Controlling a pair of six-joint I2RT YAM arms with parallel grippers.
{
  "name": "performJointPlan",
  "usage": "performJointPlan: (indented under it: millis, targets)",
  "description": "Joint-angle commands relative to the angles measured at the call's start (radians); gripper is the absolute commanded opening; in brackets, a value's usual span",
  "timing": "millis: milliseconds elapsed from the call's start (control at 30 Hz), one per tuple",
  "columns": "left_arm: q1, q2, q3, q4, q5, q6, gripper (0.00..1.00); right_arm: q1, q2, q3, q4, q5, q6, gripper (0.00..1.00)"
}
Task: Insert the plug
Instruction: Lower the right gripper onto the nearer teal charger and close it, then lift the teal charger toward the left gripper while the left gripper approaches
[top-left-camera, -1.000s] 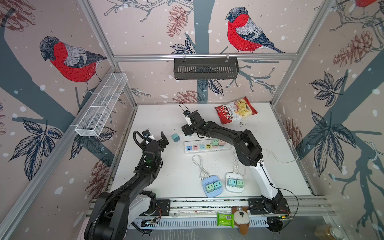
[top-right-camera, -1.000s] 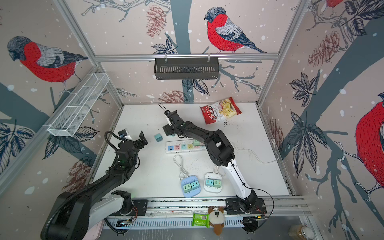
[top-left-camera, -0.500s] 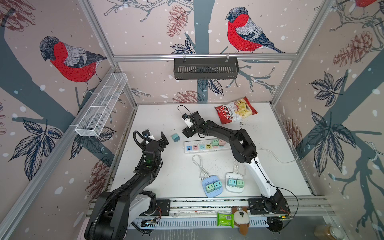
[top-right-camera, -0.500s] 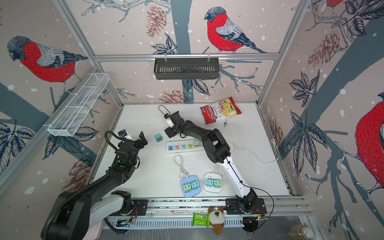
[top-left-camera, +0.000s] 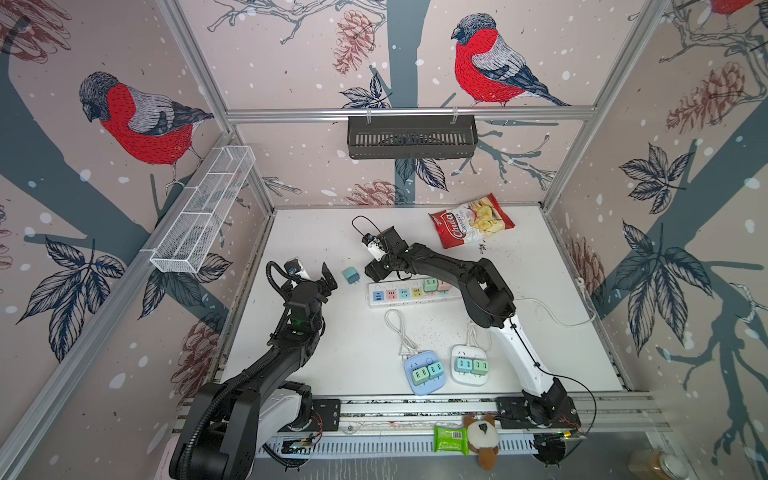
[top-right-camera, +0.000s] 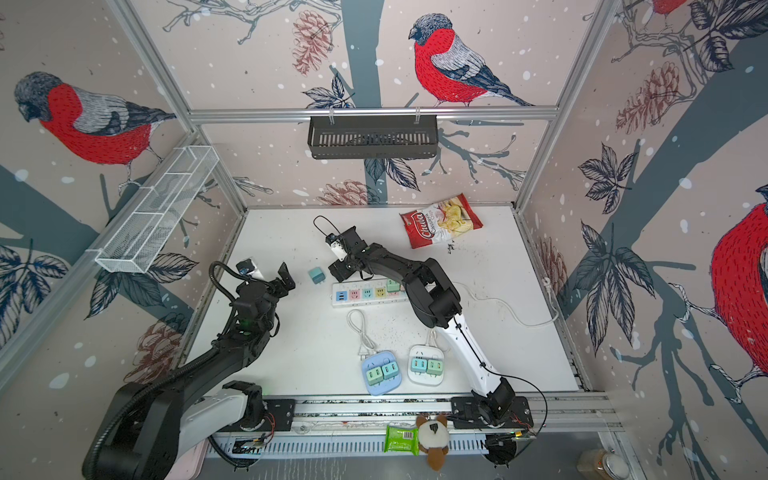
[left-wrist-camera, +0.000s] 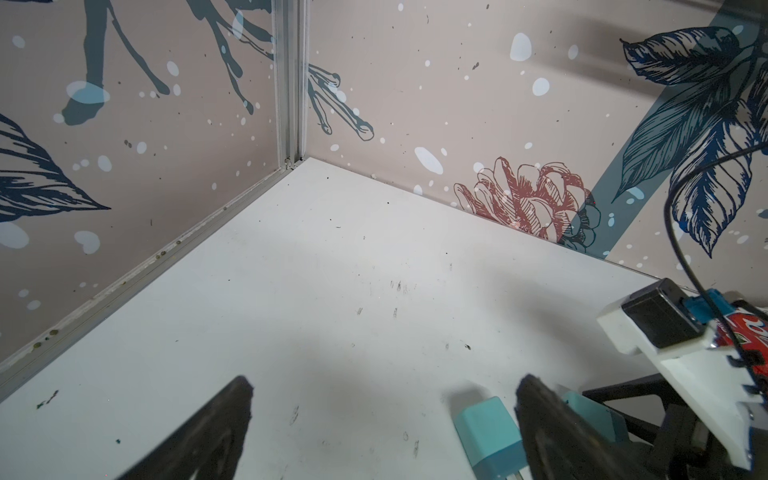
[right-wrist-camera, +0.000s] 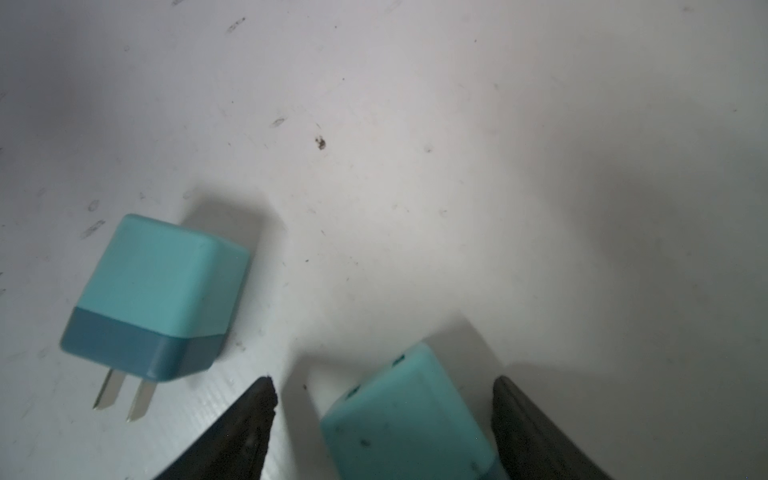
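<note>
White surface (right-wrist-camera: 415, 124), scuffed and speckled; I see the right gripper (right-wrist-camera: 384, 384) open, its jaws straddling a teal plug (right-wrist-camera: 407, 419) with a gap on either side; a second teal plug (right-wrist-camera: 162, 291) lies on its side just beside it, prongs showing; my left gripper (left-wrist-camera: 382, 386) hangs wide open near that second plug, holding nothing.

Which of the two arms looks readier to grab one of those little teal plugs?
Right. The right claw stands open around a teal plug, a finger either side, so closing should grip it. The left claw is open too, but the other plug sits beside one finger, not centred.
</note>
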Motion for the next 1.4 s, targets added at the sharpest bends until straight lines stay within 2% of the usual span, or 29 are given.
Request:
performJointPlan:
  millis: [0,433,600,733,967,1233,1367]
  targets:
    - [0.004,0.002,0.005,0.062,0.008,-0.013,0.98,0.003,-0.025,-0.014,0.001,-0.015,-0.013,0.82]
    - [0.005,0.002,0.005,0.064,0.016,-0.014,0.98,0.007,-0.021,-0.044,-0.013,0.077,-0.024,0.67]
    - [0.006,0.002,0.005,0.062,0.018,-0.017,0.98,0.007,-0.006,-0.049,-0.010,0.099,-0.018,0.51]
    - [0.007,0.002,0.004,0.065,0.019,-0.017,0.98,0.009,-0.034,-0.072,0.019,0.097,-0.007,0.42]
    - [0.008,0.000,0.001,0.067,0.026,-0.014,0.98,0.017,-0.168,-0.164,0.111,0.102,0.021,0.30]
    - [0.007,0.001,-0.007,0.091,0.046,-0.013,0.98,0.010,-0.396,-0.413,0.343,0.099,0.055,0.24]
    - [0.007,0.009,-0.007,0.098,0.062,-0.022,0.99,-0.010,-0.517,-0.591,0.502,0.097,0.054,0.21]
